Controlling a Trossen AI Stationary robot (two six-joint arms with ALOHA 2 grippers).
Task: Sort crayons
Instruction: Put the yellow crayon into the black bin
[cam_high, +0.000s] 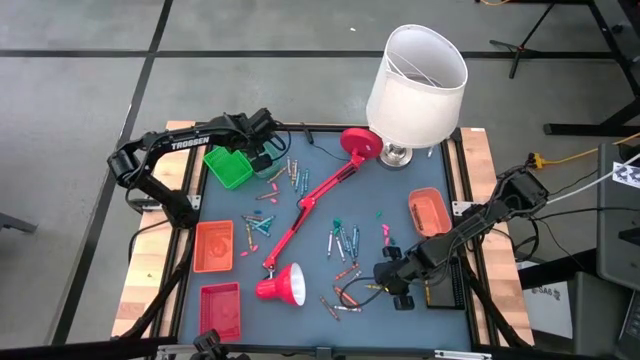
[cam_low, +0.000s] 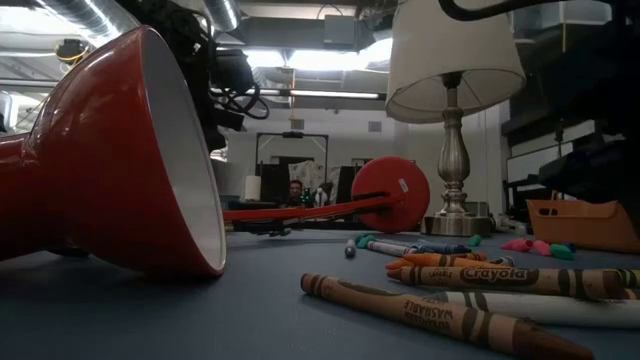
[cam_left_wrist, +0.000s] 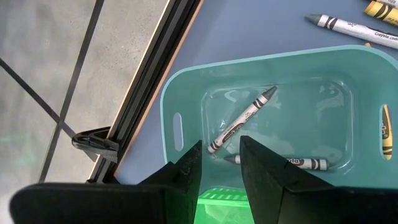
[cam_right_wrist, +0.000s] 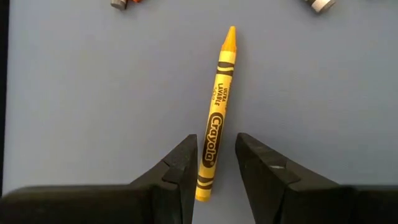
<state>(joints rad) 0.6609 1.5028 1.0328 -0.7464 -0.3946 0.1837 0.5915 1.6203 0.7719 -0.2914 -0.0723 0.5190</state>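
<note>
Right wrist view first: a yellow crayon is seen lying flat on the blue worktop, its blunt end framed by the right gripper, whose fingers are spread with a narrow gap and nothing pinched yet. The crayon is angled slightly across that gap, so a careless close could be expected to roll or flick it sideways rather than trap it; one finger may land on the wrapper first and spin it. From the high view, the right gripper is placed low near the front right of the worktop, among scattered crayons, and neighbours could be knocked if the descent is misjudged. The red lamp sprawls across the middle, its shade resting near the front; an arm swinging towards the bins could be caught on it. The white table lamp at the back also stands to be bumped. Over on the left, the left gripper is held above the teal bin, fingers apart and empty; two crayons are already seen lying inside the bin. The orange trays are left untouched. A wrong colour dropped into a bin is the remaining risk, judged from the many mixed colours lying about.
</note>
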